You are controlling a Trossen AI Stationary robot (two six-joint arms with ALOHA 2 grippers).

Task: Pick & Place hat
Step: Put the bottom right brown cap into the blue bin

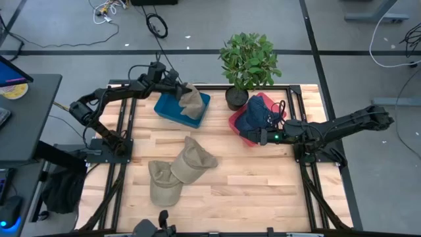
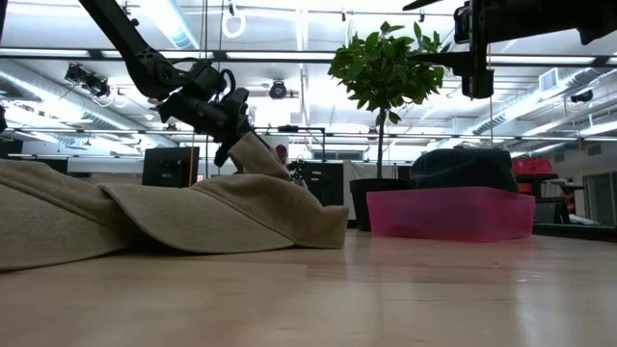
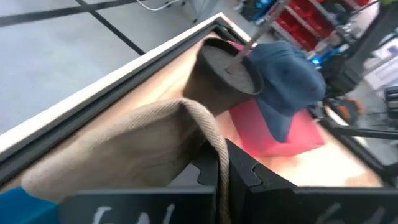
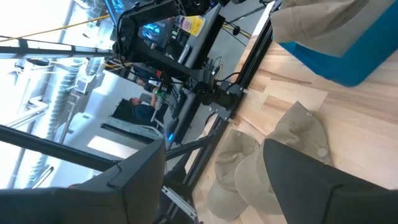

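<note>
My left gripper (image 1: 177,87) is over the blue bin (image 1: 172,110) at the table's far side, shut on a tan hat (image 1: 192,103). That hat also shows in the low view (image 2: 258,154) and the left wrist view (image 3: 124,143). A navy hat (image 1: 255,116) sits on top of the pink bin (image 1: 238,125). A heap of tan hats (image 1: 181,168) lies on the table's near middle. My right gripper (image 1: 258,137) hovers open over the near edge of the pink bin, and its spread fingers (image 4: 140,180) touch nothing. My left gripper pinches the tan hat by its stitched edge (image 3: 214,155), which runs between the two fingers (image 3: 249,177). The fingers come slanting down from the table's left. The hat hangs below them over the blue bin's right half (image 1: 197,112); whether its lower end rests there I cannot tell.
A potted plant (image 1: 248,62) stands at the far edge between the two bins, its pot (image 1: 235,97) next to the pink bin. Black frame rails (image 1: 125,131) run along the table's sides. Bare wood (image 1: 256,178) lies on the near right.
</note>
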